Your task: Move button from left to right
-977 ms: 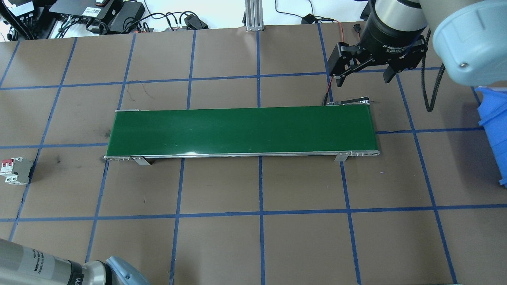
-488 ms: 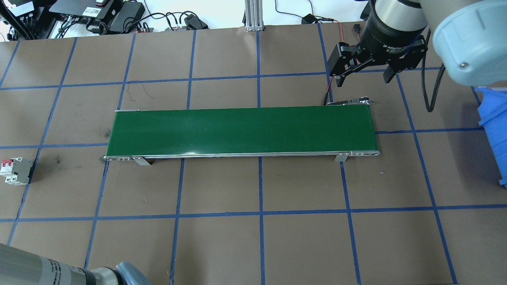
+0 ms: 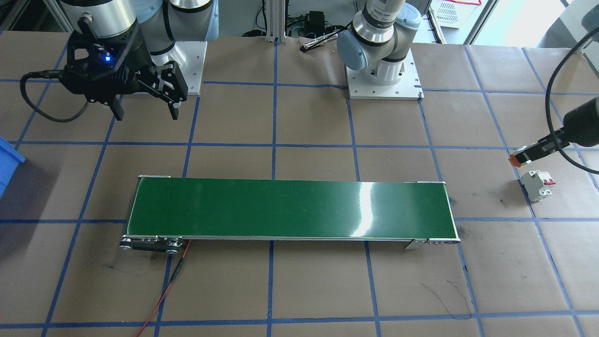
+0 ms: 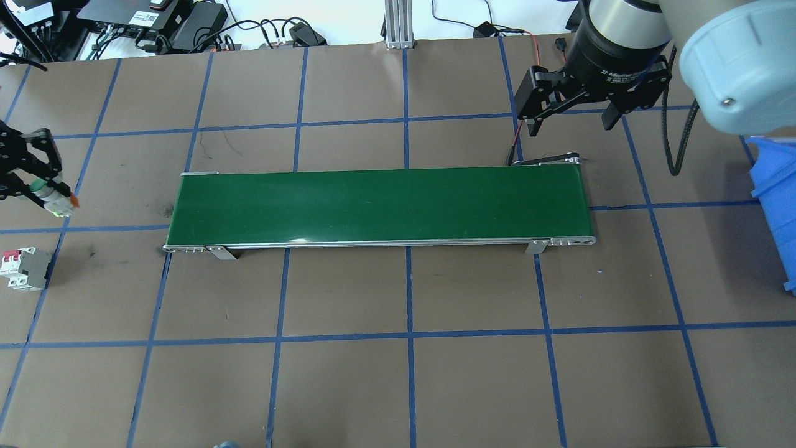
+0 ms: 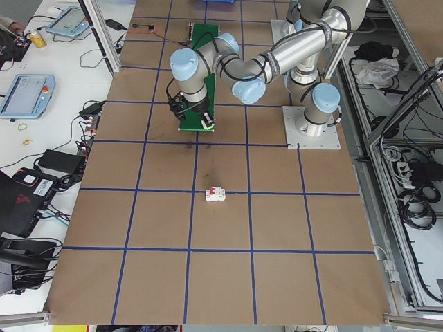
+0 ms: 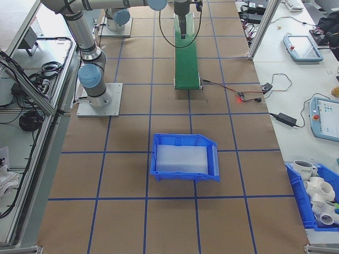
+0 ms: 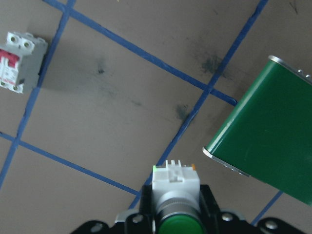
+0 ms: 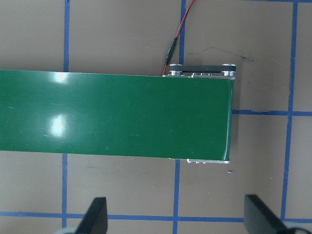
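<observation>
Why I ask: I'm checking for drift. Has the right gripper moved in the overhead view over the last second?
No. The right gripper hangs open just past the green conveyor belt's far right corner, as before.

A long green conveyor belt [image 4: 379,205] lies across the middle of my bench [image 4: 410,373], which is brown and crossed by blue tape lines [image 4: 409,292]. A red wire [image 3: 164,290] trails from the belt's right end. Well off to my left, apart from the belt, a white circuit breaker [image 4: 25,269] with red levers lies on the bench. On my far right sits a blue bin [image 6: 185,157]. Black cables and power bricks [image 4: 186,25] clutter the strip past the bench's far edge.
</observation>
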Robot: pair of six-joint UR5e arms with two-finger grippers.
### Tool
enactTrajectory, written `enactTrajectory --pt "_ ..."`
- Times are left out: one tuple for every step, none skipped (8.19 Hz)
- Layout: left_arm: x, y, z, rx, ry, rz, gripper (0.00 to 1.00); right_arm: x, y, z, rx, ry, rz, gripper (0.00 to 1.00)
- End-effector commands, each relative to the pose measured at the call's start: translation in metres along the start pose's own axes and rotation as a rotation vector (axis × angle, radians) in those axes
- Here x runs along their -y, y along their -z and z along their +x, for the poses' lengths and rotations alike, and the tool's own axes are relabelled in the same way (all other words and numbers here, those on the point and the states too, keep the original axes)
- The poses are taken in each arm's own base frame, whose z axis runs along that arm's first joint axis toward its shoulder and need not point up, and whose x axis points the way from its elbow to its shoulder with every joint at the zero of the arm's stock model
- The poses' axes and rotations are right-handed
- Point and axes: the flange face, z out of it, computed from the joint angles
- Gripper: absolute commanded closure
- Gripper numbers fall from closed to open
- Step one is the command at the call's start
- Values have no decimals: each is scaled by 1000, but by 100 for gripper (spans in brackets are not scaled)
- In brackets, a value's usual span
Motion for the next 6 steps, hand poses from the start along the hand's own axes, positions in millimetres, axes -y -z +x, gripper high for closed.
enactTrajectory --pt "-49 -14 81 37 324 -15 100 0 0 1 0 -1 0 0" --pt "-55 -16 100 38 390 3 100 0 0 1 0 -1 0 0" --pt "-55 -25 122 -4 437 26 100 0 0 1 0 -1 0 0" --pt "-54 -38 136 -50 519 58 100 0 0 0 0 0 0 0" --pt "-56 -46 145 -96 612 136 100 0 0 0 0 0 -2 0" --pt "-60 -55 150 -127 660 186 100 0 0 1 0 -1 0 0"
